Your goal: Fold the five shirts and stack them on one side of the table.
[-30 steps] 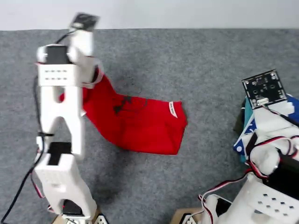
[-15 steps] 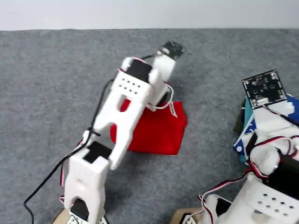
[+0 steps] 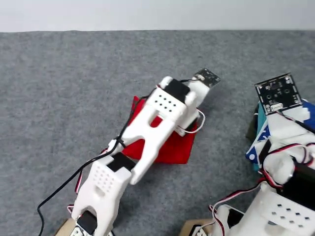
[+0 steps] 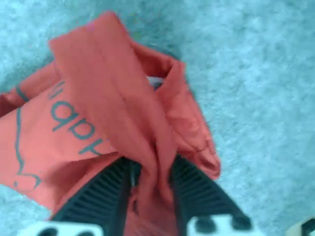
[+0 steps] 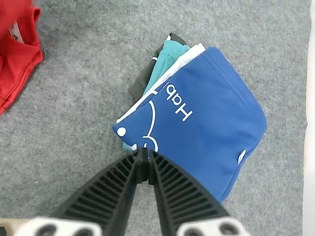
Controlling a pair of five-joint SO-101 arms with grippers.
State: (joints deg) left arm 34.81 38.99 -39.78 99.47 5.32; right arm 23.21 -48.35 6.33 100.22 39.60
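my left gripper grips a fold of the red shirt, which spreads beyond it. my right gripper is closed, empty, by the blue shirt.

One red shirt; four stacked shirts.

A grey, short-piled mat covers the whole work surface, its nap even and faintly speckled. Along its far edge runs a plain pale band, meeting the mat in a straight line. At the near edge, two tan board corners lie on the mat, well apart.
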